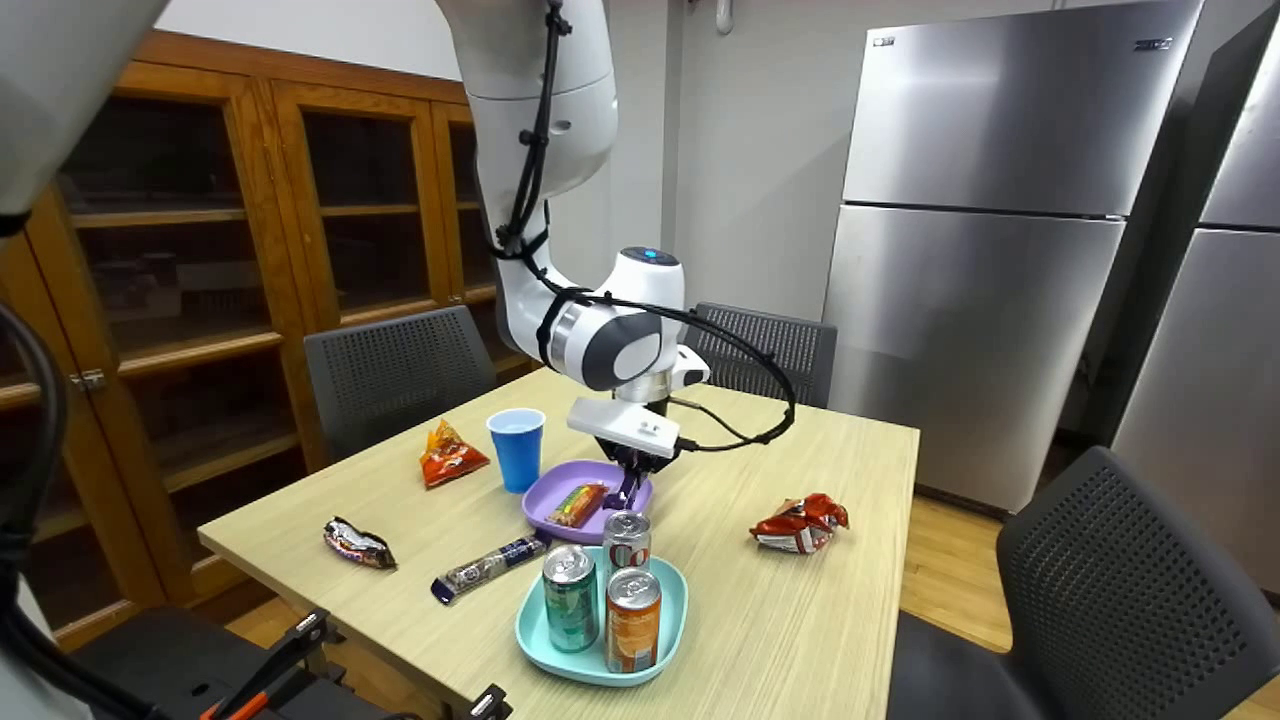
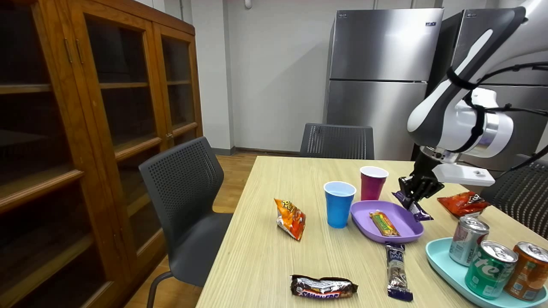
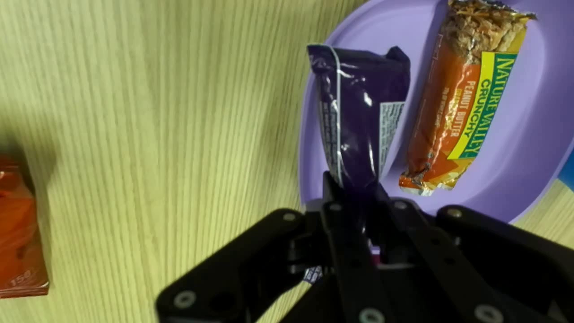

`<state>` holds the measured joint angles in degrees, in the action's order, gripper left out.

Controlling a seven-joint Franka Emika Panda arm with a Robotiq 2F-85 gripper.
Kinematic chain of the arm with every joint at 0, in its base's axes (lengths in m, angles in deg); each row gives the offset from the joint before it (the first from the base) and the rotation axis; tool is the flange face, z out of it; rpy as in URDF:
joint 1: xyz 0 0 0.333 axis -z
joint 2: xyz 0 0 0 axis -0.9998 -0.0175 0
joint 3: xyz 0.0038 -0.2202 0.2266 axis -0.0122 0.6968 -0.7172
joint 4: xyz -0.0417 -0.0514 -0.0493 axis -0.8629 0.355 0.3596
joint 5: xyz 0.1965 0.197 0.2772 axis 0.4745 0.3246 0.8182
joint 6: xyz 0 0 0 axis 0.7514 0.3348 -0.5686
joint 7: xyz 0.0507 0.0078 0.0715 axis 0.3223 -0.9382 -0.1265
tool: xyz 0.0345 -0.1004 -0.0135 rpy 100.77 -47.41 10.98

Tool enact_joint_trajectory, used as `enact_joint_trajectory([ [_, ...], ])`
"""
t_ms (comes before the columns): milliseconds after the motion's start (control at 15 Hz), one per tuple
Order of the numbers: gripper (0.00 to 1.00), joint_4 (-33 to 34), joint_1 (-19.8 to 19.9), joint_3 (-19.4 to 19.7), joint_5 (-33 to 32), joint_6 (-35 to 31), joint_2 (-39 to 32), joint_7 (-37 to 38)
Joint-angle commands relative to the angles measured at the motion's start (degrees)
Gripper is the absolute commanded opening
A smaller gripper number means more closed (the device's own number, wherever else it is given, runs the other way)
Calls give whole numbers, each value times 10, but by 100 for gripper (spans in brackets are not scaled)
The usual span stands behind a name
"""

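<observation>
We see a pale wood-grained counter (image 1: 790, 610), and over it a white arm (image 1: 575, 150) reaching down, its wrist low and the jaws pointing at the surface. Near each other stand a purple plate (image 3: 533, 148) and a turquoise tray (image 1: 672, 605). The tray carries a silver can (image 2: 466, 239), an orange can (image 2: 528, 271) and a green can (image 2: 490, 273) on which we read "ite". Just beside the plate lies a nut bar (image 2: 397, 271) marked "BAR". The jaws are closed on a purple-wrapped bar (image 3: 363, 107), pinched near its middle over the plate's rim, its fine print too small to read. On the plate is a granola bar (image 3: 462, 103) labelled "Nature Valley Crunchy Peanut Butter", and well apart on the counter a Snickers bar (image 2: 324, 287).
</observation>
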<state>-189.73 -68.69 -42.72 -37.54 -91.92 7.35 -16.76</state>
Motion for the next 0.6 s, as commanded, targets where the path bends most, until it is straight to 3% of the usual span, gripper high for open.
enact_joint_trajectory([
  [0,4,33,14,-17,-17,21,-32,-21],
  [267,4,42,24,-31,-20,28,-45,-26],
  [333,39,43,23,-31,-20,30,-45,-25],
  [400,40,43,11,-18,-25,30,-42,-17],
  [533,53,43,9,-13,-28,27,-39,-15],
])
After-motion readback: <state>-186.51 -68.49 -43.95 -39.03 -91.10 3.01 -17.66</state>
